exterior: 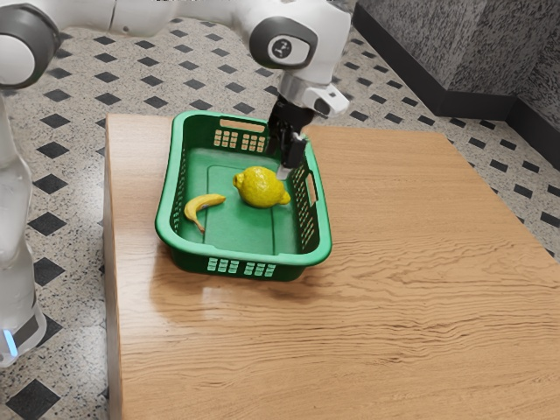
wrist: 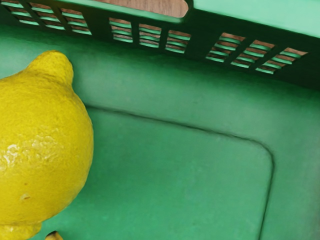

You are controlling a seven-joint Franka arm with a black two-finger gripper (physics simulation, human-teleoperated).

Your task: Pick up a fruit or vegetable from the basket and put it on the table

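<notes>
Wooden table [exterior: 402, 271], basket [exterior: 245, 256], lemon [wrist: 42, 145] cut off in wrist view.

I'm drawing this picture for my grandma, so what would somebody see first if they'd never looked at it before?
Probably the big yellow lemon, bright against the green basket it lies in. Next might come the small banana near it in the basket, then the white robot arm reaching in from above, its black gripper down by the lemon.

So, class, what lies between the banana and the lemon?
Just bare green basket floor separates the banana from the lemon, as the exterior view shows.
</notes>
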